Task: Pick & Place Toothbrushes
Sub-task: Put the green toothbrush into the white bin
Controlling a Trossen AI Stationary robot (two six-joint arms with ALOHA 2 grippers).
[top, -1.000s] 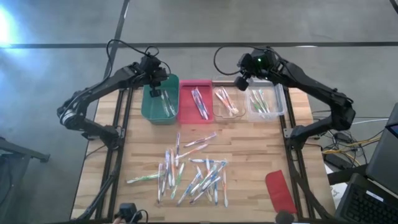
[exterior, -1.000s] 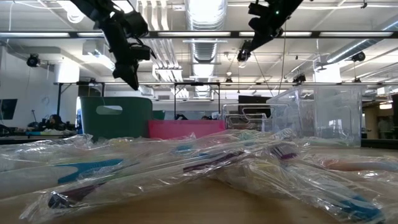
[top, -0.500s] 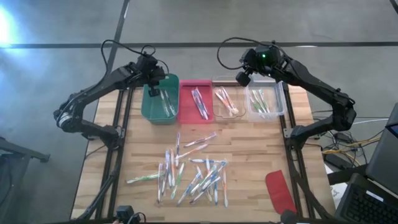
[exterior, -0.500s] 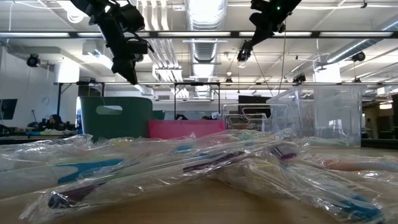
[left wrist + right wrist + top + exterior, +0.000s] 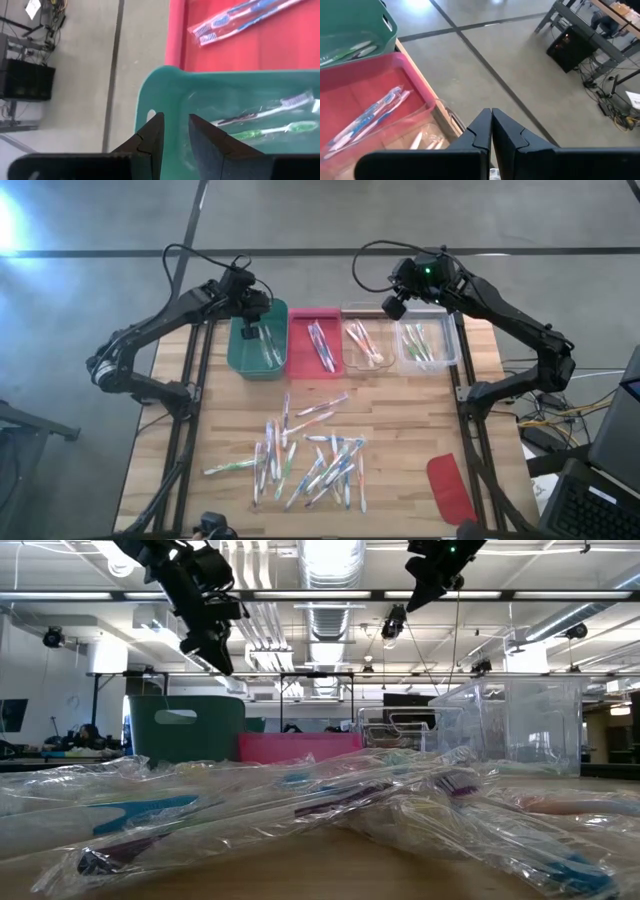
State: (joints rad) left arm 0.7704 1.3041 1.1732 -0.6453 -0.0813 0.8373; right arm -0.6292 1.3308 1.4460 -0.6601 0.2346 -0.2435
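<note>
Wooden tabletop (image 5: 400, 420) on a black frame, concrete floor all round, and a big workshop with ceiling lights behind it in the low view.

Most of the toothbrushes (image 5: 310, 455) are in a loose heap of clear wrappers near the front middle of the tabletop, well away from both tools. Four bins line the back edge: green bin (image 5: 258, 340), red bin (image 5: 315, 345), then two clear bins (image 5: 368, 345) (image 5: 432, 342), each with a few brushes already inside.

Left tool (image 5: 247, 327) hangs over the green bin's back-left corner, fingers (image 5: 150, 145) slightly spread with a narrow gap and nothing between them. Its wrist view looks down on two wrapped brushes on the green bin's floor, one green (image 5: 267, 131) and one pale with a dark handle (image 5: 260, 112), plus a blue pair (image 5: 240, 17) in the red bin next door.

Right tool (image 5: 393, 305) is up over the back edge between the two clear bins, fingers pressed together, empty.

Red lid (image 5: 450, 488) lies by the front right corner, clear of the heap.
</note>
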